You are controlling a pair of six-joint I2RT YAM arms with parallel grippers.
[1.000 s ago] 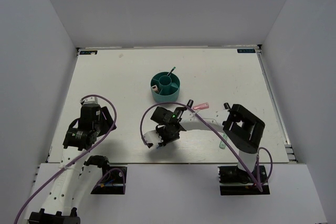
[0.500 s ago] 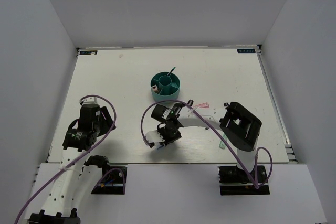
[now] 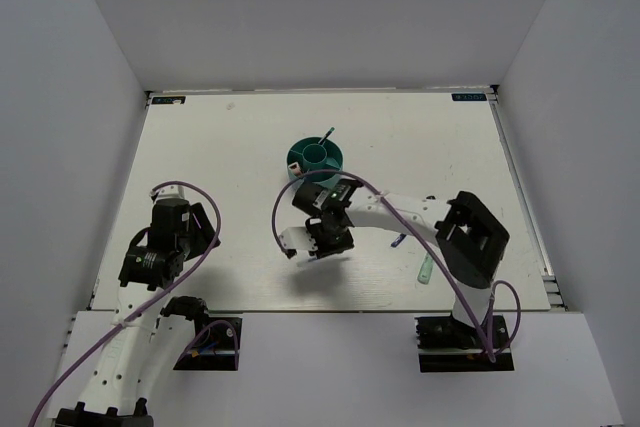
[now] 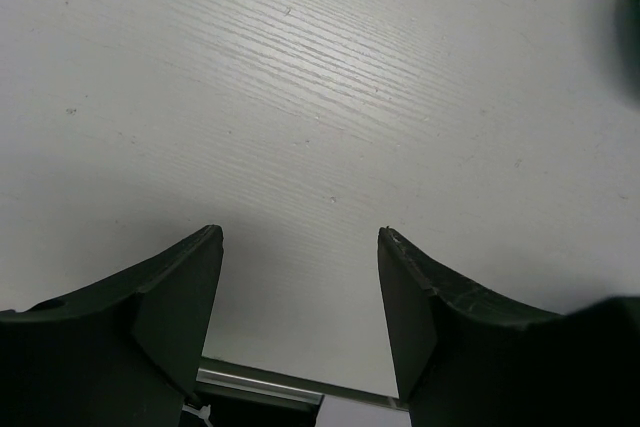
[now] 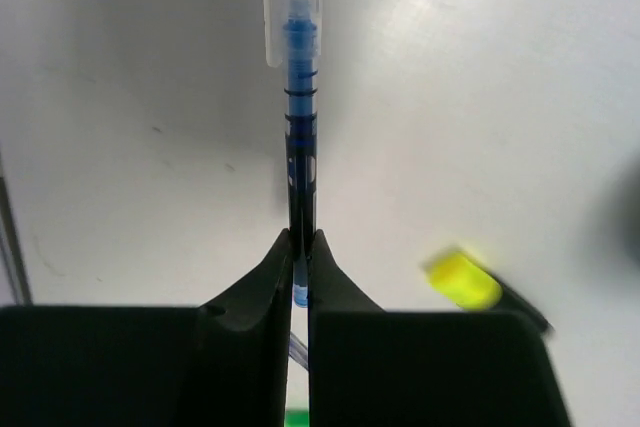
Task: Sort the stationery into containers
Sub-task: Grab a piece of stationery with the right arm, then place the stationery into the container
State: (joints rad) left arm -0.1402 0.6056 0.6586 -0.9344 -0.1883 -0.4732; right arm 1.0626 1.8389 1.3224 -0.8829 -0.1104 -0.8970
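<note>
The right gripper [image 5: 300, 247] is clenched on a blue pen [image 5: 301, 107], which runs out past the fingertips above the table [image 5: 120, 97]. A blurred yellow highlighter [image 5: 462, 280] lies on the table off to one side. From above, this gripper hangs just on the near side of the organiser [image 3: 338, 159], while the left gripper [image 4: 298, 237] stands released, jaws wide apart over the table, well off to the left.

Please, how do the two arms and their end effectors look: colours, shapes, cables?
Both the left arm and the right arm have white links, black boxy joint housings, and a loose purple cable. The left end effector and the right end effector have two dark, smooth, wedge-shaped fingers.
</note>
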